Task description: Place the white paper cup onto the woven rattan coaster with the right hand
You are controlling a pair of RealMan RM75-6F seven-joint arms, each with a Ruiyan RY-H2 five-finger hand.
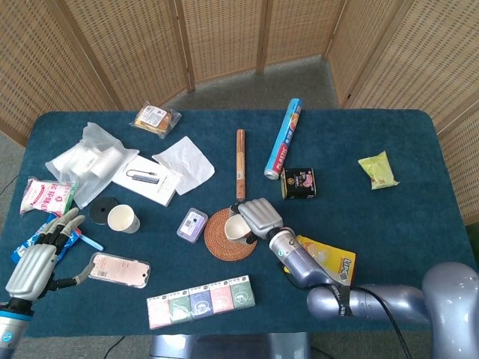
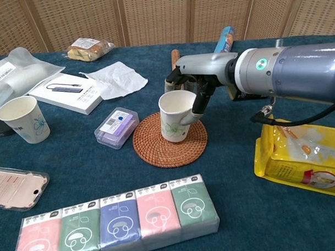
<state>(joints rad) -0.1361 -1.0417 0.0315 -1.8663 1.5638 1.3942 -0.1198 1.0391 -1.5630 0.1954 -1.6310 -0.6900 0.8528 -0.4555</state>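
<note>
A white paper cup (image 2: 176, 117) with a green leaf print stands upright on the round woven rattan coaster (image 2: 157, 148) at the table's middle. My right hand (image 2: 194, 80) grips the cup from the right, fingers behind it and thumb on its front right side. In the head view the cup (image 1: 235, 229) shows on the coaster (image 1: 217, 245) under the right hand (image 1: 258, 215). My left hand (image 1: 39, 262) hovers at the table's near left corner, fingers spread, holding nothing. It is out of the chest view.
A second paper cup (image 2: 22, 119) stands at left. A purple box (image 2: 116, 127) lies beside the coaster, tissue packs (image 2: 116, 221) in front, a yellow bag (image 2: 303, 159) at right. A brown stick (image 2: 177, 75), black tin (image 1: 299, 182) and foil roll (image 1: 283, 139) lie behind.
</note>
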